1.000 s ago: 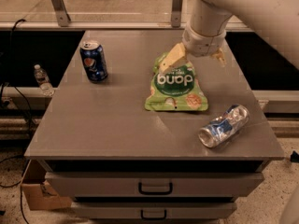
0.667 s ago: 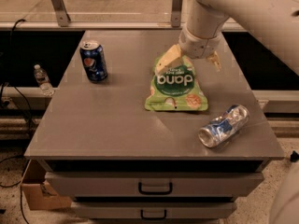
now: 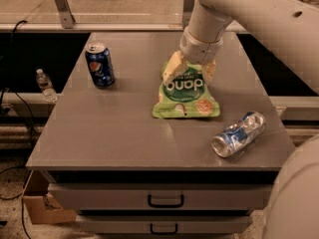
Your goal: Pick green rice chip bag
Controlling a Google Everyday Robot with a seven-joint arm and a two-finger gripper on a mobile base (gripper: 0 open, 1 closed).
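Observation:
The green rice chip bag (image 3: 184, 91) lies flat near the middle of the grey table (image 3: 114, 128), its "dang" lettering upside down to me. My gripper (image 3: 191, 69) comes down from the white arm at the upper right and sits over the bag's far end. Its cream fingers (image 3: 172, 67) are spread, one at each far corner of the bag, low against it. The bag still rests on the table.
A blue soda can (image 3: 99, 65) stands upright at the table's left back. A crushed silver-blue can (image 3: 238, 133) lies on its side at the front right. A water bottle (image 3: 46, 85) stands on a ledge left of the table. Drawers (image 3: 165, 201) are below.
My gripper has moved left and lower, from just beyond the bag's far right corner to over its far end. The bag has shifted slightly left; both cans have not moved.

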